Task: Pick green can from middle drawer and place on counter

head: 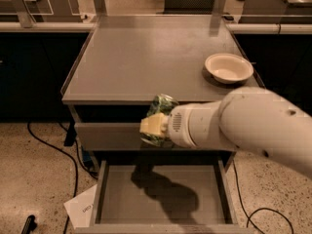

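My gripper [155,123] is shut on the green can [161,106], which I hold in front of the counter's front edge, well above the middle drawer [161,194]. The can is shiny green and partly covered by a pale finger [153,126]. The drawer is pulled out, and its flat grey floor shows only the arm's shadow. The counter [141,62] is a broad grey top just behind the can. My white arm comes in from the right.
A white bowl [228,67] sits at the counter's right side. A closed grey drawer front [107,135] lies under the counter edge. Black cables [53,150] and a white paper [83,208] lie on the speckled floor to the left.
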Controlling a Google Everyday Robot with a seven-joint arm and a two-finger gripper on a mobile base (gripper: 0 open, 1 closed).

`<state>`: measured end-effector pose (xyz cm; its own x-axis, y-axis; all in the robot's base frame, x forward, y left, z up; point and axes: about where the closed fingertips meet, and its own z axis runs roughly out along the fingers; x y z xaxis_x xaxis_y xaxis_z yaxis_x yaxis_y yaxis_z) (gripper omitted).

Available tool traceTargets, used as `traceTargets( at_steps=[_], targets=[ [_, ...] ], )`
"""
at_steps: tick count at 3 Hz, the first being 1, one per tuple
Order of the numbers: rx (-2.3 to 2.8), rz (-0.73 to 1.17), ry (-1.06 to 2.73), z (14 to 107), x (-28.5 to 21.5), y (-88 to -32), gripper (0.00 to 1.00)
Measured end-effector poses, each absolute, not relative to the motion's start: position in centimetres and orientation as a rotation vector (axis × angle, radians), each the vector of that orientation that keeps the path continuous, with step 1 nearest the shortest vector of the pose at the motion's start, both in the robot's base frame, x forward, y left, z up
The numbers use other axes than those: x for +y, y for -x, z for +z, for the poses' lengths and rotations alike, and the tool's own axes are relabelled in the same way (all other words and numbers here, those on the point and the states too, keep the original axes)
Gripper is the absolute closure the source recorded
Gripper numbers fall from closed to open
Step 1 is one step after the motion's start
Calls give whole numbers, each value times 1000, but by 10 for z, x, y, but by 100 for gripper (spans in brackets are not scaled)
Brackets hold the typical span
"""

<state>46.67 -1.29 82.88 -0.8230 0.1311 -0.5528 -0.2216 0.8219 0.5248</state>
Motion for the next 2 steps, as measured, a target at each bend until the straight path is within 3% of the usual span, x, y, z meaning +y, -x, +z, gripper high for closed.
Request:
traceTargets(
  at_steps=[2],
  targets=[
    [2362, 796, 312, 903, 50, -522, 100]
  ],
)
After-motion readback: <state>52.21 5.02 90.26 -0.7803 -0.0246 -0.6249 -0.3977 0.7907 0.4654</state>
